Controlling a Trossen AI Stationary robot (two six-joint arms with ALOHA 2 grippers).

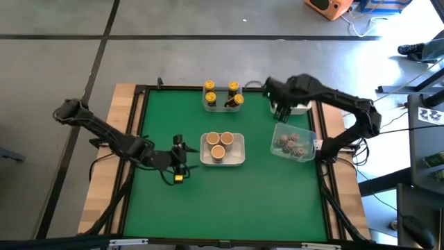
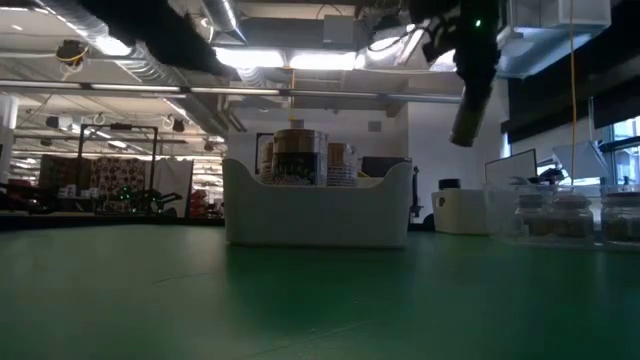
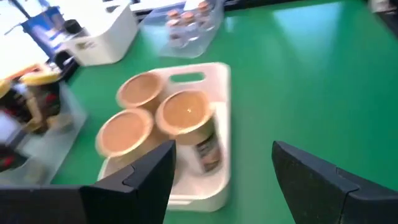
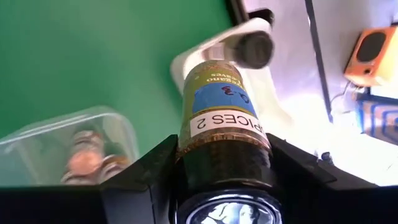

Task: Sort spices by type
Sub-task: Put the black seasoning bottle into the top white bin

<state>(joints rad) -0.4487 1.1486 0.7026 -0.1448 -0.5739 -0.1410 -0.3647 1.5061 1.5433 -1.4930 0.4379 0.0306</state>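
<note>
My right gripper (image 1: 281, 110) hangs over a white tub (image 1: 302, 107) at the table's far right, shut on a spice jar (image 4: 221, 106) with a dark grey cap (image 4: 252, 50) and a green and blue label. My left gripper (image 1: 180, 149) stands open left of a white tray (image 1: 239, 158), with nothing between its fingers (image 3: 149, 168). Three tan-capped jars (image 3: 155, 112) stand upright in that tray. Yellow-capped jars (image 1: 223, 96) stand in a clear tub at the far edge. Brown-capped jars (image 1: 291, 144) sit in a clear tub on the right. My right gripper pinches the jar by its capped end between its two fingers (image 4: 155, 162), one on each side. The fingers slant down from above and lie along the jar. The jar is lifted clear, its bottom end pointing down and away toward the white tub (image 4: 273, 112).
The tubs and the tray sit in the table's far and middle part. Bare green mat (image 1: 222, 201) fills the near half. A black frame and wooden strips (image 1: 104, 180) edge the table. In the low view the tray (image 2: 318, 215) stands mid-table, with a white tub and a clear tub (image 2: 560, 215) to its right.
</note>
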